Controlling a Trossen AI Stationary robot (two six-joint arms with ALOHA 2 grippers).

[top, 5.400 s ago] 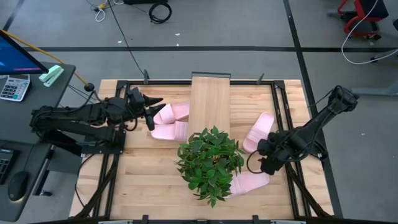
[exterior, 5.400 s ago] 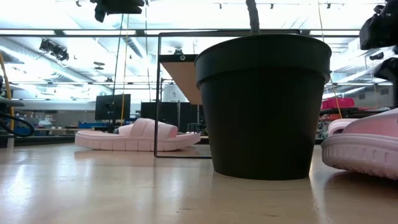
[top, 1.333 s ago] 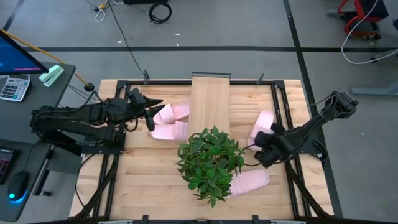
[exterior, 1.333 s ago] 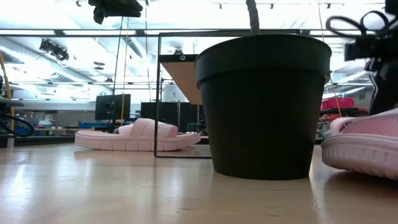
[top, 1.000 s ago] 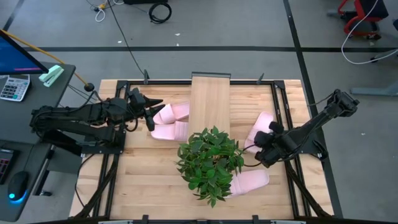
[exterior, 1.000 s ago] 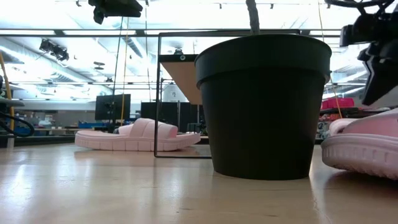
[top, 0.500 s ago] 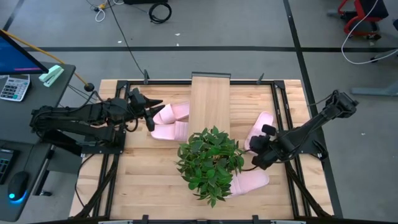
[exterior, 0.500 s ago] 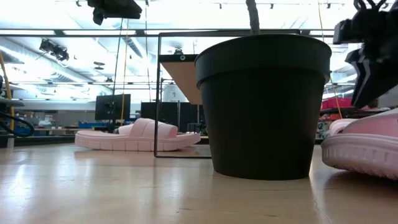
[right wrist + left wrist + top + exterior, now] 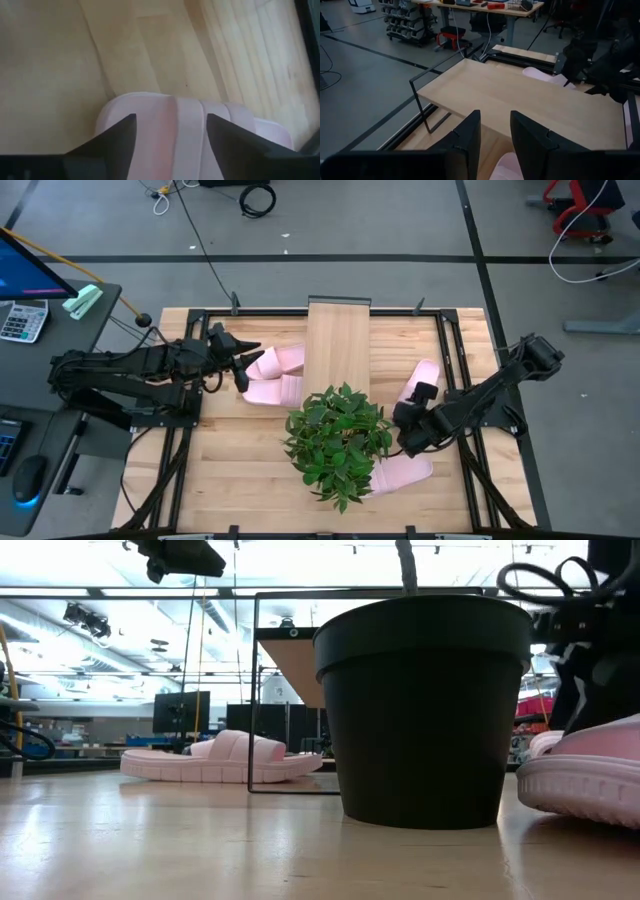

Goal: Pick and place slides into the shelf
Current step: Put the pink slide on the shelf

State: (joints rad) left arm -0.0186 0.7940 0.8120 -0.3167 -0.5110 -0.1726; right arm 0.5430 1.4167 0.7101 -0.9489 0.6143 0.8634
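The butcher-block table (image 9: 240, 480) fills the middle of the high view, bordered by a dark metal frame (image 9: 452, 370). The shelf (image 9: 337, 345), a narrow light-wood plank, runs lengthwise from the table's far edge toward its centre, where its near end disappears under the leaves of a potted plant (image 9: 338, 442); in the low view the plant's black pot (image 9: 422, 710) blocks most of the middle ground. The shelf top is bare along its visible length, and open wood lies on the table's near-left part. Two slides (image 9: 272, 376) lie side by side just left of the shelf, their long axes across the table, ends against the shelf's left edge. A third slide (image 9: 421, 383) lies to the right of the shelf, its long axis slanted from the far right down toward the plant. A fourth slide (image 9: 402, 473) lies near the plant's near-right side, its long axis roughly across the table, tilted slightly. The left gripper (image 9: 243, 360) is at the outer ends of the left pair, its fingers (image 9: 468, 140) standing narrowly apart with a pale pink slide edge showing between them; whether they grip it I cannot tell. The right gripper (image 9: 406, 423) hovers over the near end of the slanted slide, between it and the plant, its fingers (image 9: 116, 137) spread wide on either side of that slide's broad strap (image 9: 175, 135).
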